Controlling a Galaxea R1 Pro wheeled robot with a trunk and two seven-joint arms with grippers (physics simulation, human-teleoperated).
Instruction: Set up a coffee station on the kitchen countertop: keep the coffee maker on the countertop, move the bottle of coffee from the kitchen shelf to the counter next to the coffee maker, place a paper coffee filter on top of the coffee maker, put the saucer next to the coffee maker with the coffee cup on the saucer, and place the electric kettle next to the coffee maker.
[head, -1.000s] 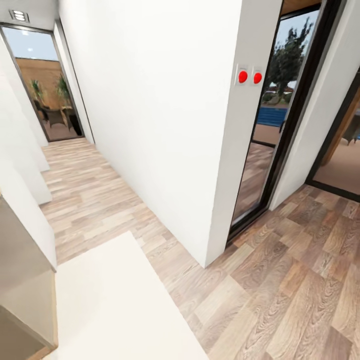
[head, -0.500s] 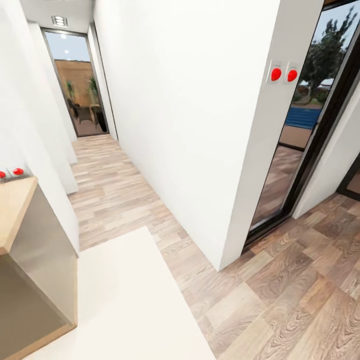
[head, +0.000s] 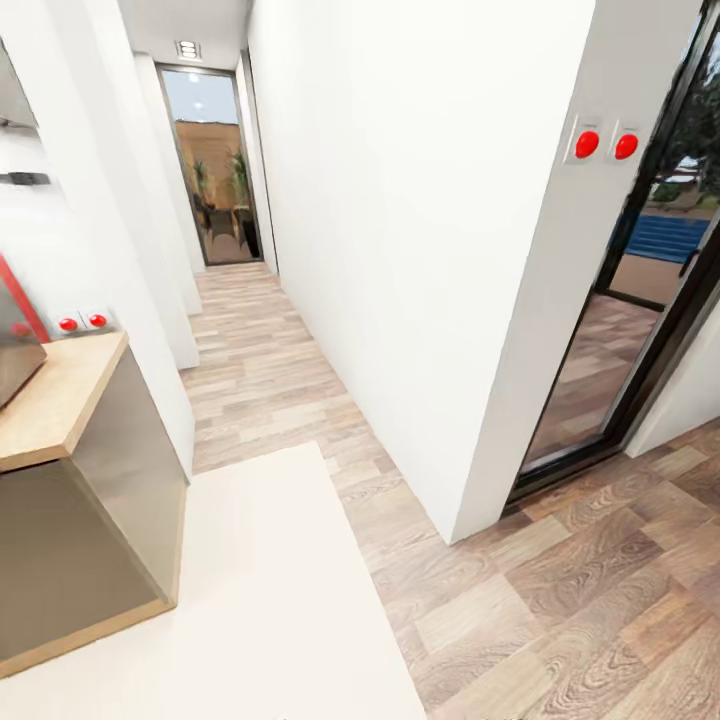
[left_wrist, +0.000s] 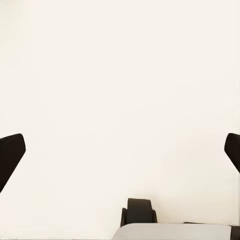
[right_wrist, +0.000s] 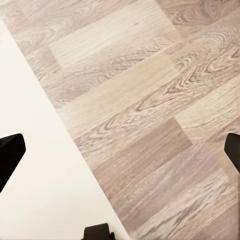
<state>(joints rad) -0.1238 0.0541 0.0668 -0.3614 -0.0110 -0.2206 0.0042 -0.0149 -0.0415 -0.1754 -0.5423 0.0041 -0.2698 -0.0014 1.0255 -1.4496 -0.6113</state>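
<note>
Robot's in transit, so none of the coffee things are visible yet. Left gripper is spread wide and empty over the cream rug; right gripper is the same over the wood floor. My guess: the cup and saucer are brittle and slippery, so grab them by the rim.

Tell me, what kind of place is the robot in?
Likely a home hallway beside a kitchen: a wood floor with a cream rug, a wood-topped counter, and a glass door to a patio at the far end.
</note>
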